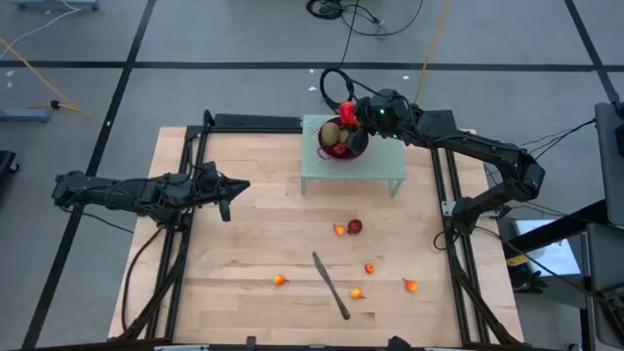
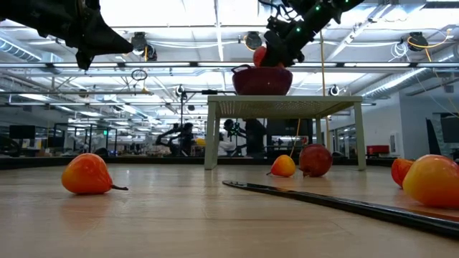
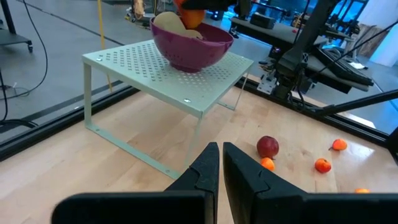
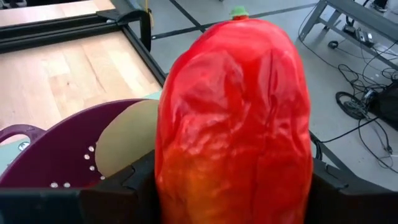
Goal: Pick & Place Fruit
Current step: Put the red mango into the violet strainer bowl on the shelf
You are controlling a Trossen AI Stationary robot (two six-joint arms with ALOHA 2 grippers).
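A red-yellow mango (image 4: 233, 106) hangs just above the purple perforated bowl (image 1: 343, 146), with my right gripper (image 1: 355, 112) shut on it. The bowl stands on a pale green perforated stand (image 1: 380, 168) at the table's far side and holds a brownish kiwi (image 4: 127, 140) and other fruit. One dark red round fruit (image 1: 355, 226) and several tiny orange-red ones (image 1: 370, 267) lie on the wooden table. Well to the left of the stand, my left gripper (image 3: 221, 168) is shut on nothing above the table. My right gripper pinches the mango between its two fingers (image 4: 134, 180), one on each long side (image 4: 171, 174) at the yellow-orange end. The fingers come from the table's right, slanting down, and lie along the fruit. The mango is lifted clear over the bowl, its green stem end (image 4: 238, 11) pointing away from the gripper.
A long dark-handled knife (image 1: 331, 285) lies slantwise near the table's front, among the small fruit. Black frame rails (image 1: 190, 195) run along the table's left and right sides. Cables lie on the floor beyond the far edge.
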